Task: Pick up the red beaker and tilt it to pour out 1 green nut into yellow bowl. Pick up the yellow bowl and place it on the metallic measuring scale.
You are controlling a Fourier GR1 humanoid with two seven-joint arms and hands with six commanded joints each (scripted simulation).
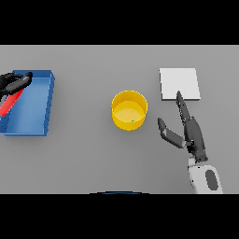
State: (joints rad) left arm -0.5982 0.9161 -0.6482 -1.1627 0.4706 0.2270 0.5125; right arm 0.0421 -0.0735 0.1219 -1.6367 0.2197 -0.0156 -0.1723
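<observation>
The yellow bowl point(129, 109) stands at the table's middle with a small green nut point(132, 122) inside, near its front wall. To its right lies the pale square scale point(179, 83). My right hand point(189, 130) is open between bowl and scale, fingers pointing up toward the scale's front edge, thumb spread toward the bowl, touching neither. At the far left my left hand point(14, 83) is curled round the red beaker point(9, 103), which slants over the blue bin point(44, 100).
The blue bin sits at the table's left edge with raised walls. Grey table point(84, 149) surface spreads between the bin and the bowl and in front of the bowl.
</observation>
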